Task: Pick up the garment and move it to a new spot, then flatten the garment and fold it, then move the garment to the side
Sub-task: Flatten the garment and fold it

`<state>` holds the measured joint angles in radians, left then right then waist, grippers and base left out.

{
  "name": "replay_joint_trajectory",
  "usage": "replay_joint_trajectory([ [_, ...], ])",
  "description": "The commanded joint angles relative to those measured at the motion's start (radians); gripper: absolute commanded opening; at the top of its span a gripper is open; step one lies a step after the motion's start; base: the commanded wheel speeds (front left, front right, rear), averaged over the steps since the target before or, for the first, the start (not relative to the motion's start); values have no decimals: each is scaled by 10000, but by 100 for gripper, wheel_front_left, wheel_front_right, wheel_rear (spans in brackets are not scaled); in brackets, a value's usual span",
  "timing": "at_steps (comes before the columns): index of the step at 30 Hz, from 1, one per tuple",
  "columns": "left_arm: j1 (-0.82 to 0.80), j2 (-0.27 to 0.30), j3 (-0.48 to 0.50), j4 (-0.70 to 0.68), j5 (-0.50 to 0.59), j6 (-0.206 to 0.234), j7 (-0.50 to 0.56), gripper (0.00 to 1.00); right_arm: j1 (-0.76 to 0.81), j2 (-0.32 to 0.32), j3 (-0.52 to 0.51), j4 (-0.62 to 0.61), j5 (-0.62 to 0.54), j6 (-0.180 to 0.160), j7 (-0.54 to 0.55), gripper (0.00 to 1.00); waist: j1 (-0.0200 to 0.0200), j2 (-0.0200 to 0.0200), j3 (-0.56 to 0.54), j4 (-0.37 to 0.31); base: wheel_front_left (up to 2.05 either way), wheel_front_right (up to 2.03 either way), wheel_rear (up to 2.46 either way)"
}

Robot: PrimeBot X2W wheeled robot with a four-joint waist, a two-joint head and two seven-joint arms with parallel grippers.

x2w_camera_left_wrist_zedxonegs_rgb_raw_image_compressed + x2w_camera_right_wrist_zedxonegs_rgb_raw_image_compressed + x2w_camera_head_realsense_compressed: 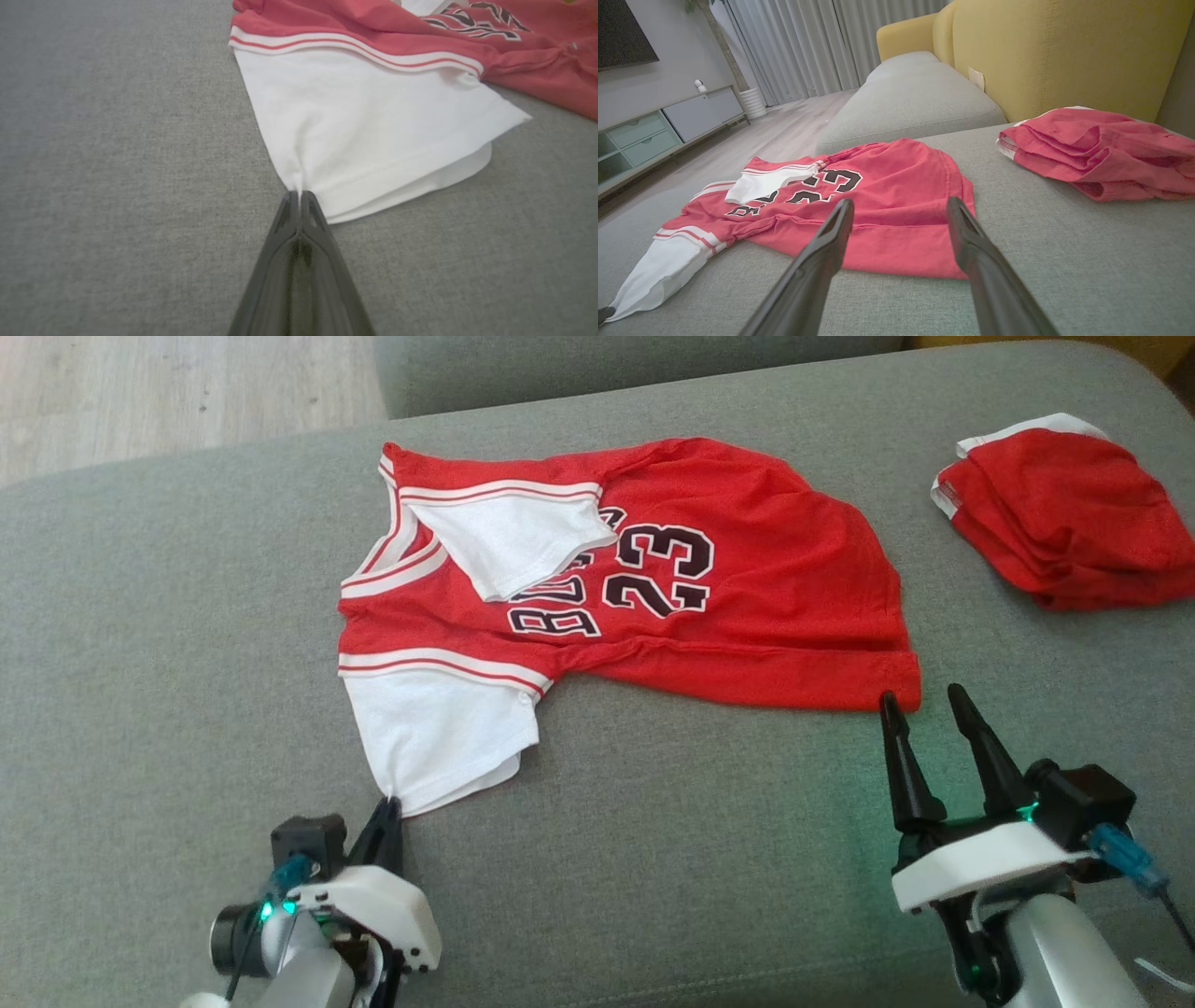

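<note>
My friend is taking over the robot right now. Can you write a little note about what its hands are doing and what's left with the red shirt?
Left gripper: shut on the corner of the white sleeve.
Right gripper: open, tips at the jersey's near hem corner, holding nothing.
The jersey lies wrinkled on the sofa cushion, far sleeve flipped over the lettering; a second red garment lies bunched to the right.
Done: one grip taken.
Left: move, flatten, fold, set aside.

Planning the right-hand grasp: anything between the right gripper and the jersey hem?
Nothing visible. The open right gripper sits at the red jersey's hem corner, with only bare grey cushion around it. The folded red garment lies apart, farther right.
</note>
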<state>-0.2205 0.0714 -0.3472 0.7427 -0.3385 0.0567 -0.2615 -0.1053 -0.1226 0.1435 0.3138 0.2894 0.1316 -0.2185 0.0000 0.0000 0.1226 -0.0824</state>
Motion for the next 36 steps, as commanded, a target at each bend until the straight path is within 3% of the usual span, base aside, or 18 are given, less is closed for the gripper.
replay_joint_trajectory([
  [1, -182, 53, 201, -90, -83, -18, 7, 0, -98, -172, 123, -343, -13, -9, 22, 100, 0, 0, 3, 24, 0, 0, 0],
  [8, 54, 662, 988, -1896, 158, 460, 0, 0, -424, -514, -134, -126, 311, -9, 550, 100, 0, 0, 154, 185, 0, 0, 0],
  [15, 278, 1416, 1600, -3127, 296, 609, -2, 0, -1572, -1462, 241, 671, 1256, -9, 2327, 100, 0, 0, 382, 326, 0, 0, 0],
  [21, 137, 1551, 1574, -3526, 324, 634, 44, 0, -2177, -2427, 1216, 903, 1962, -9, 3368, 100, 0, 0, 527, 601, 0, 0, 0],
  [26, 22, 1457, 1399, -3648, 310, 541, 72, 0, -1192, -3111, 1280, 72, 1763, -9, 3217, 100, 0, 0, 603, 913, 0, 0, 0],
  [30, 37, 1430, 1444, -3605, 248, 530, 46, 0, 200, -2791, 929, -729, 1422, -9, 2938, 100, 0, 0, 595, 971, 0, 0, 0],
  [36, 306, 1524, 1593, -3598, 199, 544, 17, 0, 1355, -1491, 422, -1483, 535, -9, 2564, 100, 0, 0, 492, 694, 0, 0, 0],
])
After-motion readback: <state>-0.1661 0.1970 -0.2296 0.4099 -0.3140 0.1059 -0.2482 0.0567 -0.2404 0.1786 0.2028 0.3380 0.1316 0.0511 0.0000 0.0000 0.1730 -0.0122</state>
